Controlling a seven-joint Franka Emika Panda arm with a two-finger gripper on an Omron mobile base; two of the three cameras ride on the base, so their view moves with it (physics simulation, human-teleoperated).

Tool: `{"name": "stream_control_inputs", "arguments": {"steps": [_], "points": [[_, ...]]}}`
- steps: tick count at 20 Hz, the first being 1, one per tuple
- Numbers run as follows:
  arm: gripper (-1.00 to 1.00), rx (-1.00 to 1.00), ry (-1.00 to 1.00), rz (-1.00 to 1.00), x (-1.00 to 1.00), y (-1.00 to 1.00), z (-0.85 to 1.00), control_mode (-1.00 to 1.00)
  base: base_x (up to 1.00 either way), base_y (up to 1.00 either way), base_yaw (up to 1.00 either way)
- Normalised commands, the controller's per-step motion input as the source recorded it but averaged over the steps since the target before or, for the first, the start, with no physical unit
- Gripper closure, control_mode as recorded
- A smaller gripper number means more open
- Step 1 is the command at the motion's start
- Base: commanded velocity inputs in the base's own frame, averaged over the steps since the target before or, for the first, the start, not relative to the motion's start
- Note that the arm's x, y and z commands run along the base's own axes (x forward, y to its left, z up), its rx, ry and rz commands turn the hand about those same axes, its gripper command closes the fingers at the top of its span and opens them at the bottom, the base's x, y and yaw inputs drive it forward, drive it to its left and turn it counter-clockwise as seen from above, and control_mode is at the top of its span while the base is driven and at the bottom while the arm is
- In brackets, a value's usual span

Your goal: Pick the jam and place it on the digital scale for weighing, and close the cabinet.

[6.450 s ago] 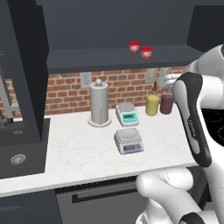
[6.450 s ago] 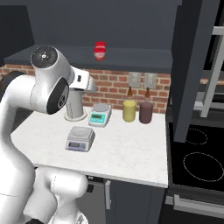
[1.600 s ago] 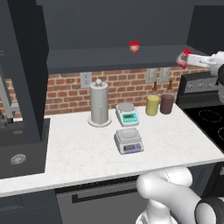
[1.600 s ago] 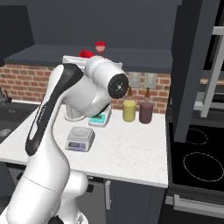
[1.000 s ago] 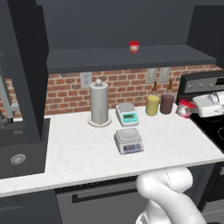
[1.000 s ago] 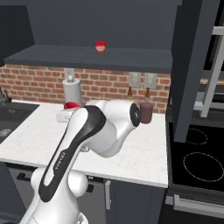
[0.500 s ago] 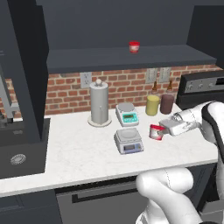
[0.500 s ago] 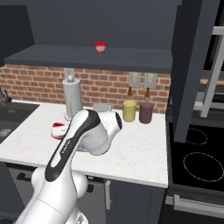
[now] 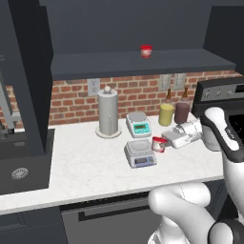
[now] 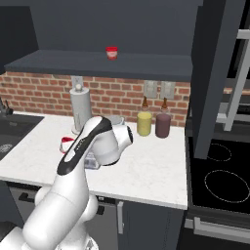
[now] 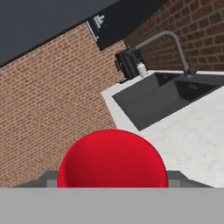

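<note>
My gripper (image 9: 163, 142) reaches in from the right, lying level, and is shut on the jam (image 9: 157, 145), a small red jar with a whitish band. The jam hangs at the right edge of the digital scale (image 9: 139, 154), a flat grey one with a bluish display at the front of the counter. In the right base view the jam (image 10: 67, 144) shows left of my arm. The hand view looks onto its red lid (image 11: 113, 160). The cabinet (image 9: 138, 64) above stands open, with its dark doors swung out at left (image 9: 28, 76) and right (image 10: 215, 73).
A twin red jar (image 9: 146, 50) stands on the cabinet shelf. Behind the digital scale are a teal-display scale (image 9: 138, 124), a paper towel roll (image 9: 107, 114), a yellow jar (image 9: 166, 114) and a dark jar (image 9: 181, 113). Sink (image 9: 19, 167) at left, stove (image 10: 219, 180) at right.
My gripper has come down from the right and carried the jam leftward to the right edge of the digital scale.
</note>
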Motion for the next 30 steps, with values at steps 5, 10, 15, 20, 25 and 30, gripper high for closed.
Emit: {"name": "stream_control_inputs", "arguments": {"steps": [5, 10, 15, 20, 25, 30], "points": [[1.00, -0.11, -0.29, -0.02, 0.16, -0.03, -0.35, -1.00, 0.00, 0.00, 0.00], [1.00, -0.25, -0.28, -0.10, 0.06, 0.00, -0.55, -1.00, 0.00, 0.00, 0.00], [1.00, -0.10, 0.04, -0.08, 0.17, 0.10, -0.06, -1.00, 0.00, 0.00, 0.00], [1.00, -0.01, 0.11, 0.00, 0.04, 0.00, 0.04, -1.00, 0.00, 0.00, 0.00], [1.00, 0.00, -0.02, 0.00, 0.19, 0.00, -0.05, -1.00, 0.00, 0.00, 0.00], [1.00, 0.00, -0.09, 0.00, 0.56, 0.00, -0.19, -1.00, 0.00, 0.00, 0.00]]}}
